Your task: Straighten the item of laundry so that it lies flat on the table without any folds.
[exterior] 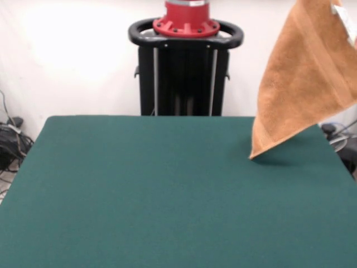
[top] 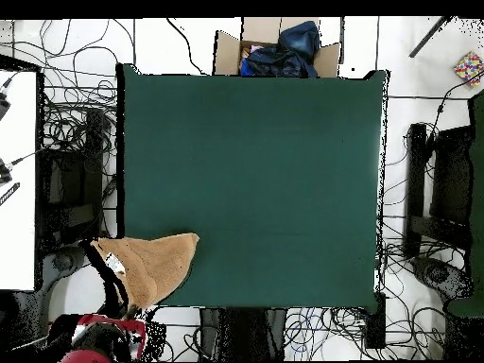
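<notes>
Orange-tan terry cloth hangs in the air at one corner of the table: the towel (exterior: 304, 78) is lifted high, and only its lowest corner comes down to the green table (exterior: 167, 190), touching it or hovering just above it near the right far corner in the front view. A small white label (exterior: 346, 19) shows near the top of the cloth, close to where it runs out of the picture.

The end effector itself cannot be made out clearly in either view. In the front view the towel's upper part leaves the frame at the top right, so whatever holds it is out of sight there; in the overhead view the towel (top: 151, 265) lies bunched over the table's edge beside the red arm (top: 95, 340), and the shape of the grasping part is unclear, though it is gripping the cloth's top.

What the coming move turns on is this: the towel hangs below and slightly inward of its held end, with its long fall running down toward the table's corner, while nearly all the bare green top (top: 265, 180) stretches away toward the middle. Laying it flat would likely mean dragging the held end inward over the table.
</notes>
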{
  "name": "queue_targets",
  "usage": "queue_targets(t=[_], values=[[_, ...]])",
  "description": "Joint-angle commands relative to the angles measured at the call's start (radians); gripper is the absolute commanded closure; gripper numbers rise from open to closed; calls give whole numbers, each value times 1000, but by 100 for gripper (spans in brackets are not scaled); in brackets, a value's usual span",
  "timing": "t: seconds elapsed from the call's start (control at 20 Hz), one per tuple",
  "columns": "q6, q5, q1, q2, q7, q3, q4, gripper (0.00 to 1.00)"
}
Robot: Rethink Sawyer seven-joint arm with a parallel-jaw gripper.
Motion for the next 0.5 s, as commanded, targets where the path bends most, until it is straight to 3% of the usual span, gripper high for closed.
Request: queue_targets(t=[0.05,0.5], values=[[18,10,6,5,212,-102,162,100],[-55,-24,-99,54,4,-115,153,100]])
